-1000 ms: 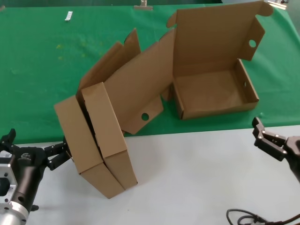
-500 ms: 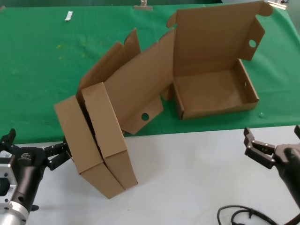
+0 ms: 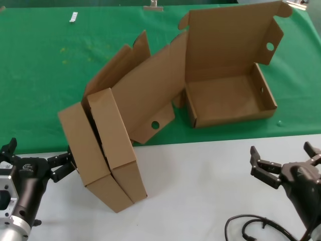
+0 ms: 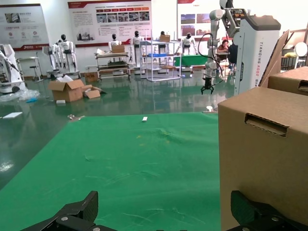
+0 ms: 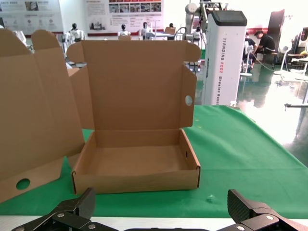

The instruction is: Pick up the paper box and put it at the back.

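Note:
The paper box (image 3: pixel 228 100) stands open on the green cloth (image 3: pixel 40 75) at the back right, its lid upright with a round hole in the tuck flap. In the right wrist view it (image 5: pixel 137 163) is straight ahead, apart from my gripper. My right gripper (image 3: pixel 282 153) is open and empty above the white tabletop in front of the box; it also shows in the right wrist view (image 5: pixel 161 199). My left gripper (image 3: pixel 39 153) is open at the front left, one fingertip (image 4: pixel 250 211) close beside a leaning box (image 4: pixel 264 159).
Two other brown boxes (image 3: pixel 100 150) lean together at the front left, across the cloth's edge, with lids open behind them. A black cable (image 3: pixel 251 226) lies on the white tabletop (image 3: pixel 200 191) at the front right. A small white item (image 3: pixel 73 17) lies far back left.
My right gripper has moved left and back toward me, away from the paper box, and now faces it squarely. The cable has come further into view. The left arm and boxes are still.

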Tool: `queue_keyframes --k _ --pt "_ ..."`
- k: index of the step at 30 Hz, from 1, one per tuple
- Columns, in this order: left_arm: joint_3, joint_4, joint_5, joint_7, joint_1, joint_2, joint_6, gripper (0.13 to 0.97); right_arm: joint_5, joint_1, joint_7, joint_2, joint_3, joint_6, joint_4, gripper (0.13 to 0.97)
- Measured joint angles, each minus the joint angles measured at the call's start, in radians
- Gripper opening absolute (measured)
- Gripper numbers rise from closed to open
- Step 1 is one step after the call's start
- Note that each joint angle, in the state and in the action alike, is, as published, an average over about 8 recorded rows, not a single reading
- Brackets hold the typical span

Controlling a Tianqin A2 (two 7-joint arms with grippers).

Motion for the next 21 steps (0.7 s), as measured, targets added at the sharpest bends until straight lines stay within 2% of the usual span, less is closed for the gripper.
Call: queue_keyframes --k 21 --pt "0.000 0.000 0.000 0.000 0.000 0.000 0.000 0.966 -0.004 0.002 -0.009 -0.008 0.000 -0.002 -0.006 0.966"
